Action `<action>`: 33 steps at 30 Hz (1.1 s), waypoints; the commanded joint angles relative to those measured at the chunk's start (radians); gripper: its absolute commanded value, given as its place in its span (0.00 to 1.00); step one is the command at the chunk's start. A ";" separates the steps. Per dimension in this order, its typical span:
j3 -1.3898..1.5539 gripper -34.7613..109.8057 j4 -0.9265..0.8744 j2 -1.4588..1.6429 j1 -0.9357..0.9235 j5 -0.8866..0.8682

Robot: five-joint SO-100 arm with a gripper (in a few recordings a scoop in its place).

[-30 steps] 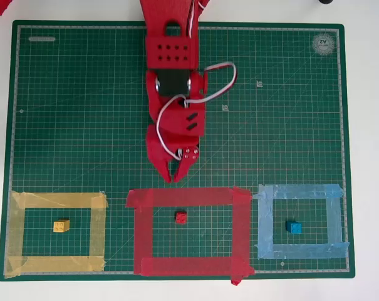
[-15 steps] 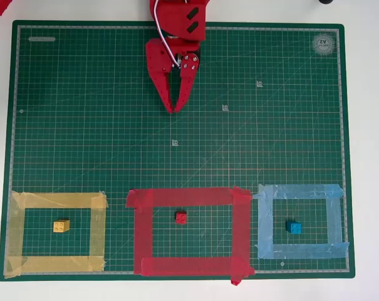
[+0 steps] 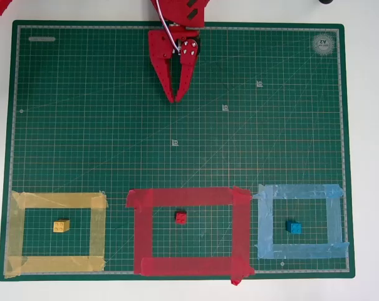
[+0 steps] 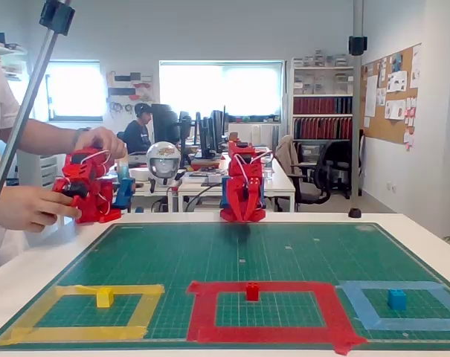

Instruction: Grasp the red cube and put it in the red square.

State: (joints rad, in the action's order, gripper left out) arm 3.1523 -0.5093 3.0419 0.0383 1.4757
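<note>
Red cube [image 3: 181, 217] resting on the green cutting mat [image 3: 83, 125], inside the red square [image 3: 188, 197] and apart from all 4 tape strips, slightly toward the upper left of the enclosed area in the overhead view. In the fixed view the red cube [image 4: 251, 291] sits likewise within the red square [image 4: 265, 329], so the placement appears already met as things lie. To either side, well apart, lie a yellow cube [image 3: 61, 226] in a yellow tape outline [image 3: 56, 200] and a blue cube [image 3: 294, 227] in a light-blue tape outline [image 3: 299, 192]. The cube has no long axis; its faces run roughly parallel to the tape.

Gripper [image 3: 177, 95] near the top edge of the mat in the overhead view, far from the cube, which lies almost straight down the picture from the fingertips. Fingers drawn nearly together to 1 point, with nothing between them. Arm folded back toward its base [image 4: 242, 210], the gripper [image 4: 244, 214] angled well forward over the far side of the mat. Judgement: any further grasp would call for a long reach straight toward the near edge of the mat.
</note>
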 commanded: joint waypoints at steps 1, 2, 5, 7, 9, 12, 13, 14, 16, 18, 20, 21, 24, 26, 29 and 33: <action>0.008 0.23 -0.143 0.077 -0.025 0.003; 0.008 0.23 -0.189 0.092 -0.028 0.003; 0.008 0.23 -0.359 0.166 -0.040 0.003; 0.008 0.23 -0.462 0.215 -0.043 0.009; 0.008 0.23 -0.543 0.259 -0.040 0.009; 0.008 0.23 -0.646 0.308 -0.037 0.011; 0.008 0.23 -0.664 0.308 -0.037 0.011; 0.008 0.23 -0.681 0.308 -0.038 0.011; 0.008 0.23 -0.710 0.308 -0.043 0.011; 0.008 0.23 -0.747 0.308 -0.043 0.011; 0.008 0.23 -0.782 0.308 -0.044 0.011; 0.008 0.23 -0.796 0.308 -0.044 0.011; 0.008 0.23 -0.821 0.308 -0.044 0.011; 0.008 0.23 -0.821 0.308 -0.044 0.011; 0.008 0.23 -0.821 0.308 -0.044 0.011; 0.008 0.23 -0.821 0.308 -0.044 0.011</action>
State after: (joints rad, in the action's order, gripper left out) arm 3.1554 -1.3162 3.3134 0.0107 1.4742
